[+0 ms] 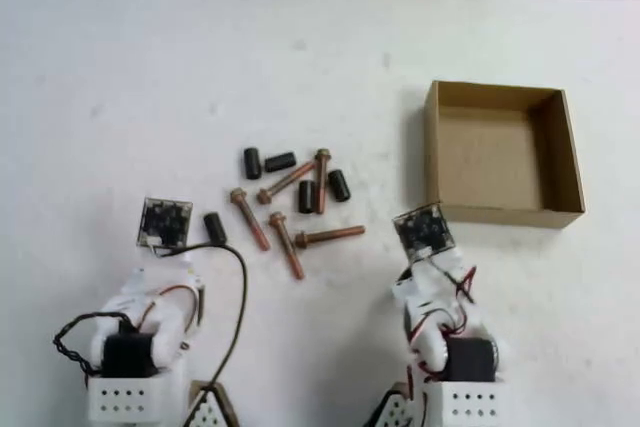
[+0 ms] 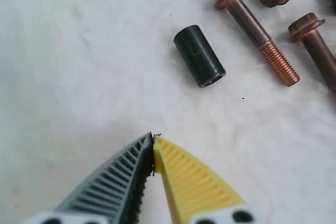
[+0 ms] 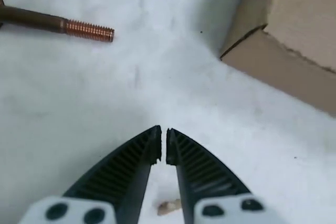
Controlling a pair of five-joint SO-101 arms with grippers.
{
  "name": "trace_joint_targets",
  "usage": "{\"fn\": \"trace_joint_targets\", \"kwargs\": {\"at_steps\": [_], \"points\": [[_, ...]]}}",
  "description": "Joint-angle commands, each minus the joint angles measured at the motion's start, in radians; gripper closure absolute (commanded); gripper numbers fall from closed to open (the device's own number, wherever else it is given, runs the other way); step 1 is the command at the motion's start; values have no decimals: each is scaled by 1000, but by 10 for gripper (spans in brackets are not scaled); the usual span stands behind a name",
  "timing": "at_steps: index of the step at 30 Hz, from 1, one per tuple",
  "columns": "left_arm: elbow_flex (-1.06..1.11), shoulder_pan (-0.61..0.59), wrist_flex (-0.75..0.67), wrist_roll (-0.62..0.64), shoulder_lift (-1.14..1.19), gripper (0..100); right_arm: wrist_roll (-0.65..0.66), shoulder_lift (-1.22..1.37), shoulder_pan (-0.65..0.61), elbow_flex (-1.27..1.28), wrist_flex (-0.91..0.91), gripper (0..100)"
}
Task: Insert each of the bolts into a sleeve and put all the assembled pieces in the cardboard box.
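Nothing assembled yet: bolts and sleeves loose, box empty.

Five copper-coloured flanged metal bolts and five short black cylindrical sleeves are scattered near the middle of the white table, with no bolt seated in a sleeve. One lone sleeve lies at the cluster's eight o'clock. The open brown cardboard box stands at the cluster's three o'clock, with nothing seen inside. The left end effector, grey and yellow, is closed on nothing at the lone sleeve's six o'clock. The black right end effector is likewise closed and empty, off the box's seven o'clock corner. Every insertion and placement is judged outstanding.
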Motion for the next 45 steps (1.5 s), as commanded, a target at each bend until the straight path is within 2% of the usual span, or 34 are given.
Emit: {"fn": "trace_joint_targets", "kwargs": {"at_steps": [1, 5, 9, 13, 17, 20, 27, 37, 42, 45], "points": [[-2, 18, 5, -8, -7, 976, 66, -5, 81, -124, -16, 981], [-2, 18, 3, -9, -7, 976, 129, -4, 111, -238, -18, 980], [-2, 18, 3, -9, -7, 976, 86, -4, 105, -331, -15, 974], [-2, 18, 3, -9, -7, 976, 57, -2, 107, -419, -4, 891], [-2, 18, 3, -9, -7, 976, 60, -1, 107, -508, 47, 926], [-2, 18, 3, -9, -7, 976, 58, 28, 107, -555, 48, 913], [-2, 18, 3, -9, -7, 976, 55, 383, 90, -747, 48, 911], [-2, 18, 2, -9, -7, 976, 55, 874, -205, -933, 45, 908], [-2, 18, 2, -11, -7, 976, 54, 1079, -263, -1002, -15, 909], [-2, 18, 2, -11, -7, 976, -20, 1202, -272, -1059, -42, 910]]}}
